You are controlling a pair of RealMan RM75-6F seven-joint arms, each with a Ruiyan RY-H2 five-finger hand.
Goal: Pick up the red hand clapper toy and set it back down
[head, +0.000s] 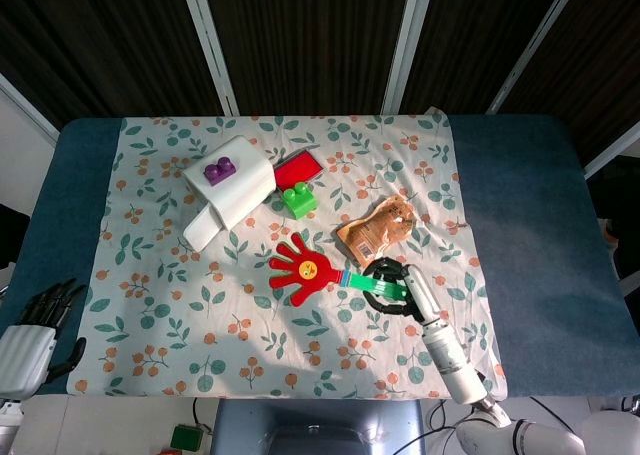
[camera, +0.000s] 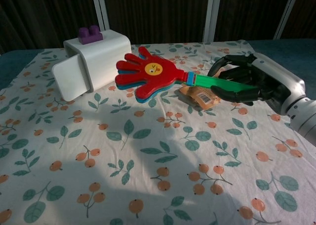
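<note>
The red hand clapper toy (head: pixel 307 270) (camera: pixel 150 75) has a yellow smiley face and a green handle (head: pixel 365 284) (camera: pixel 223 83). My right hand (head: pixel 396 289) (camera: pixel 247 82) grips that handle and holds the toy above the floral cloth, right of the table's middle. The red palm points left, toward the white box. My left hand (head: pixel 42 320) hangs off the table's front left corner with its fingers apart and nothing in it; only the head view shows it.
A white box (head: pixel 228 192) (camera: pixel 92 61) with a purple brick (head: pixel 219 170) (camera: pixel 89 35) on top lies at the back left. A green brick (head: pixel 298 199) and a red flat piece (head: pixel 296 170) sit beside it. An orange snack pouch (head: pixel 378 226) (camera: pixel 200 96) lies just behind my right hand.
</note>
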